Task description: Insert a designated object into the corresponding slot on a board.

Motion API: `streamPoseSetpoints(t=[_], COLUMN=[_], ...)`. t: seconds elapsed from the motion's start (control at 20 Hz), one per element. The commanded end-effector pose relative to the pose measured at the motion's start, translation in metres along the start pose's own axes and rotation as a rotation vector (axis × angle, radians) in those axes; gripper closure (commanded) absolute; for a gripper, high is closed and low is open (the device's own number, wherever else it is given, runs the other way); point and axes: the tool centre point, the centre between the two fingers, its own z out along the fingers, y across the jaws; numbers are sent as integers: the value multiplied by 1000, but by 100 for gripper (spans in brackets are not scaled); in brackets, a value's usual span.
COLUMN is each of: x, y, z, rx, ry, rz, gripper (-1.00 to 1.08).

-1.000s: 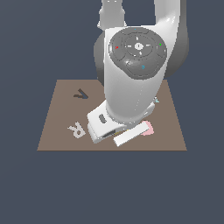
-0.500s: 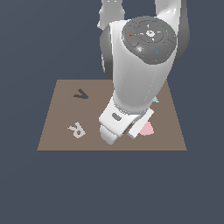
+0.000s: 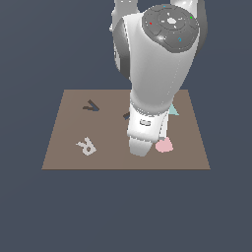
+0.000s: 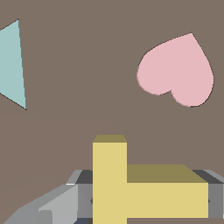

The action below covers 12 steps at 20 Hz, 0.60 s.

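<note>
**Me:** Exterior view first, left to right. On the brown board (image 3: 64, 147) I see the grey R (image 3: 86, 146). Behind it is the dark pointy cut-out (image 3: 91, 106). Then a little dark bit pokes out from behind the arm (image 3: 157, 74). I think that is the T slot (image 3: 127, 116), but most of it is hidden. Then come the pink heart (image 3: 164, 145) and the teal shape (image 3: 173, 110).

**Helper:** What changed just now?

**Me:** A second ago the arm leaned low and covered part of the heart. Now it stands straighter and sits more to the exterior view's right. The whole heart shows, and so does a bit of the teal shape.

**Helper:** Where is the yellow T?

**Me:** I can't see it from outside, because the arm hides it. In the wrist view the yellow T (image 4: 131, 188) is right under the camera. The fingers (image 4: 215, 200) are clenched on it, one grey pad at the foot of its stem, the other against the outer side of its bar. The heart (image 4: 177, 70) and the teal shape (image 4: 13, 65) lie on the board past it.

**Helper:** So is it done?

**Me:** Not yet. I think I've got the T, but it's near the heart, not over its slot. The slot is off to the exterior view's left, so I must carry the T there and line it up.
</note>
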Motion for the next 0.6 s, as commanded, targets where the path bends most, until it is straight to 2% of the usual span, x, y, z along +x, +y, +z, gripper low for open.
streamPoseSetpoints(t=[0.0,0.55], x=[-2,-18], y=[-7,-29], z=[-1,-3], rx=[-1,0], ry=[0,0], rz=[-109,-508], gripper=[108,108])
